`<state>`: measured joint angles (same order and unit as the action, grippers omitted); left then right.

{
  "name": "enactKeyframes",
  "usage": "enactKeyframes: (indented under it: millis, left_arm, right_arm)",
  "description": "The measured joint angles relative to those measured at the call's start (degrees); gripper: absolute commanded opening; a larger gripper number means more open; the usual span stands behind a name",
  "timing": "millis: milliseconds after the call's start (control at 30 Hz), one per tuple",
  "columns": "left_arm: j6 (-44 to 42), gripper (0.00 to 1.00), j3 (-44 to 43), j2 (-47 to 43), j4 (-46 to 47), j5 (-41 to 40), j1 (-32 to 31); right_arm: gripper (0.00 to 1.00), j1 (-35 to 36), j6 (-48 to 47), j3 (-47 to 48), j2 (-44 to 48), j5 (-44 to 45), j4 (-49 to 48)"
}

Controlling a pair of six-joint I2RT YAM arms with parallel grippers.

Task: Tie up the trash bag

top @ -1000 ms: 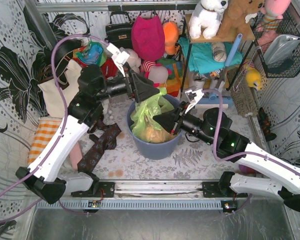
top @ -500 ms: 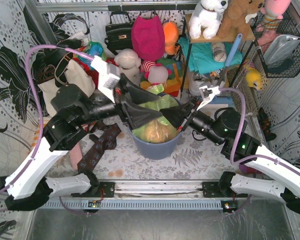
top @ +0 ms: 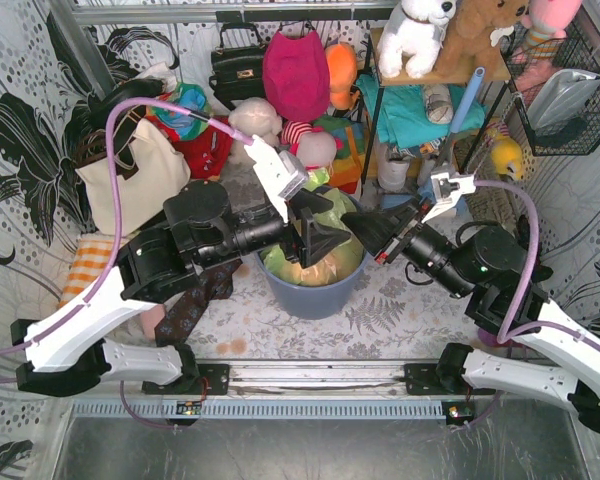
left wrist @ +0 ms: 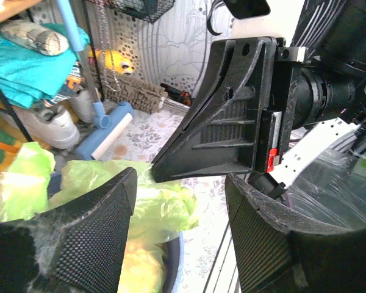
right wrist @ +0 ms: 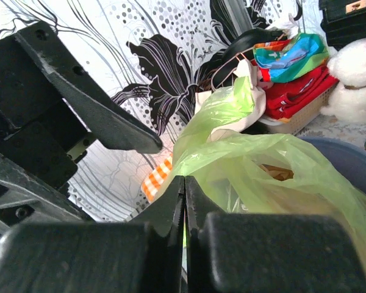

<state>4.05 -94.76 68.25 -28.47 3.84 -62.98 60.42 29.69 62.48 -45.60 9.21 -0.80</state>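
Note:
The trash bag (top: 327, 206) is thin lime-green film with tan paper showing through, and it sits in a blue-grey round bin (top: 310, 297). My right gripper (top: 352, 227) reaches in from the right over the bin's rim. In the right wrist view it (right wrist: 184, 179) is shut on a fold of the trash bag (right wrist: 250, 155), with green film pinched between its jaws. My left gripper (top: 330, 240) hangs over the bin from the left. It (left wrist: 182, 180) stands open, with loose trash bag film (left wrist: 152, 204) below the gap and the right gripper's black finger (left wrist: 226, 131) just beyond.
A magenta fabric bag (top: 295, 70), a black handbag (top: 238, 60) and plush toys (top: 420, 35) crowd the back. A cream tote (top: 130, 175) and an orange striped cloth (top: 85, 265) lie at the left. A dark patterned cloth (top: 195, 295) lies beside the bin. A wire basket (top: 570, 100) hangs at the right.
My left gripper has swung from behind the bag, forward and to the right over the bin. My right gripper has shut on the bag's film and drawn back to the right. The bag's raised top has dropped.

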Motion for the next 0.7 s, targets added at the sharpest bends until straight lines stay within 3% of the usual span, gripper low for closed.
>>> enactKeyframes:
  millis: [300,433,467,700]
  left_arm:
    - [-6.2,0.71,-8.2,1.4,-7.6,-11.1,-5.1]
    - [-12.9,0.75,-12.7,4.0,-12.2,-15.2,-7.9]
    - [-15.1,0.75,-13.0,4.7,-13.1,-16.3,-9.0]
    - [-27.7,0.76,-13.0,8.9,-19.1,-17.7,-13.5]
  right_arm:
    - [0.01,0.0,-0.9,0.3,0.5,0.9,1.6]
    - [0.47,0.0,-1.9,1.4,0.7,1.8,3.4]
    - [0.54,0.0,-2.5,1.9,0.8,2.2,4.0]
    - [0.56,0.0,-4.1,3.7,3.3,5.0,6.3]
